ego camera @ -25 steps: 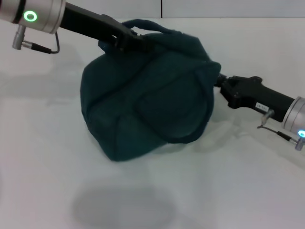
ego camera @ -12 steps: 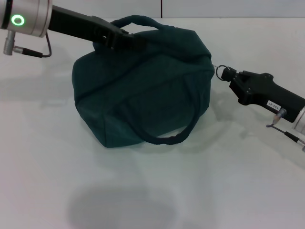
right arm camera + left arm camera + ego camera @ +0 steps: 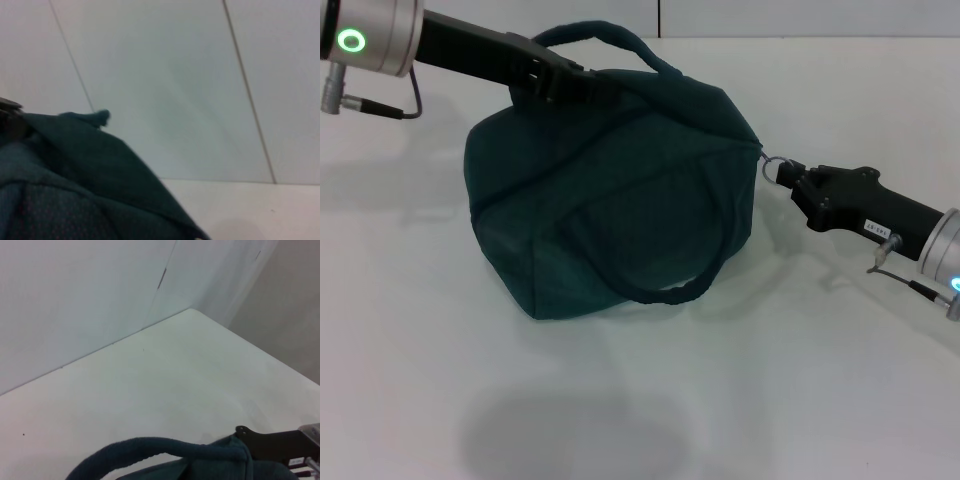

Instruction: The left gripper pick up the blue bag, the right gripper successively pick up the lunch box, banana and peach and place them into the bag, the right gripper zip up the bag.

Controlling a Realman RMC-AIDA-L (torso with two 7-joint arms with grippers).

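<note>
The blue bag (image 3: 620,200) sits in the middle of the white table, bulging, with one handle (image 3: 670,290) drooping down its front and the other arching over its top. My left gripper (image 3: 592,88) reaches in from the upper left and is shut on the bag's top edge by the rear handle (image 3: 150,450). At the bag's right end, my right gripper (image 3: 783,173) is shut on the silver zipper ring pull (image 3: 770,163). The right wrist view shows bag fabric (image 3: 75,190) up close at its lower left, but mostly the white wall. No lunch box, banana or peach is in view.
A bare white table (image 3: 770,400) surrounds the bag, with a white wall behind its far edge (image 3: 125,337). In the left wrist view, the right arm's black body (image 3: 280,445) shows beyond the bag.
The bag has turned a little and shifted further left. The zipper ring, hidden a second ago, now shows at the right gripper's tip.
</note>
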